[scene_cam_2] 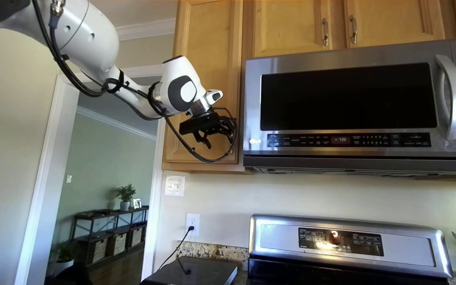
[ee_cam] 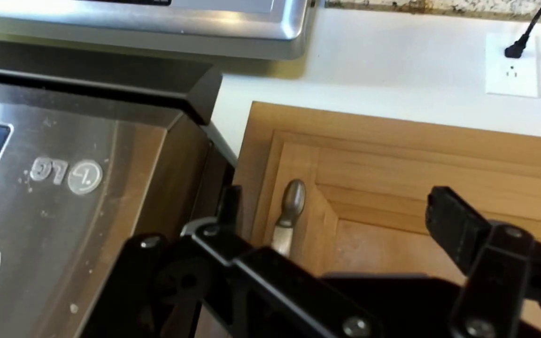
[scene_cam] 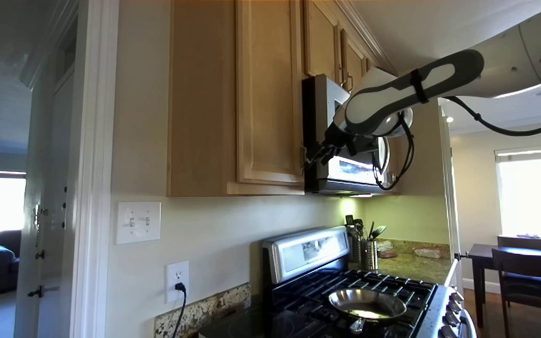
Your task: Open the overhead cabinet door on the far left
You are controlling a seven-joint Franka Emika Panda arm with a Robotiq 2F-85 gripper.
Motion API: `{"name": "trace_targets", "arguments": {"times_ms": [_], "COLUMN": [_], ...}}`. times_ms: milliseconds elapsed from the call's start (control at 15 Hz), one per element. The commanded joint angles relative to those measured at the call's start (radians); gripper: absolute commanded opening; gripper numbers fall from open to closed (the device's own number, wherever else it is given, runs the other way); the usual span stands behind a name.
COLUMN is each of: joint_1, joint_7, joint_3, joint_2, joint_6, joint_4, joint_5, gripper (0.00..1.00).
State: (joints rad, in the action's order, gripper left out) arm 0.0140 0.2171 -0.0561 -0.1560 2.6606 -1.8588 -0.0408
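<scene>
The overhead cabinet door [scene_cam: 269, 94] is tall honey-coloured wood with a recessed panel, and it is closed. It also shows in an exterior view [scene_cam_2: 208, 35], partly behind the arm, and in the wrist view [ee_cam: 369, 244]. Its slim metal handle [ee_cam: 293, 203] runs along the door's edge beside the microwave; its lower part in the wrist view is hidden behind a finger. My gripper [ee_cam: 334, 204] is open and empty. In the wrist view the handle appears between the two fingers, much closer to the left one. In both exterior views the gripper [scene_cam: 316, 159] [scene_cam_2: 217, 138] is near the door's lower handle-side corner.
The steel microwave [scene_cam_2: 350, 144] is right beside the door, close to the left finger in the wrist view [ee_cam: 125, 173]. Shorter wood doors [scene_cam_2: 291, 27] are above it. A stove with a pan [scene_cam: 367, 303] stands below. A cable loop [scene_cam_2: 212, 159] hangs near the gripper.
</scene>
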Motion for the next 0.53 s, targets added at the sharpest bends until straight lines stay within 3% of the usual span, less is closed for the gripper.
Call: {"name": "trace_targets", "arguments": {"times_ms": [0,267,400,467], "joint_1": [0.005,0.016,0.020,0.022], "joint_7": [0.044,0.019,0.010,0.009], "joint_3": [-0.015,-0.016,-0.015,-0.014], "joint_2": [0.064,0.132,0.162,0.175], "joint_6": [0.070,0.124,0.118,0.115], "joint_4": [0.074,0.146,0.183,0.198], "joint_5": [0.002,-0.018,-0.026,-0.025], "gripper": [1.00,1.00,0.74,0.67]}}
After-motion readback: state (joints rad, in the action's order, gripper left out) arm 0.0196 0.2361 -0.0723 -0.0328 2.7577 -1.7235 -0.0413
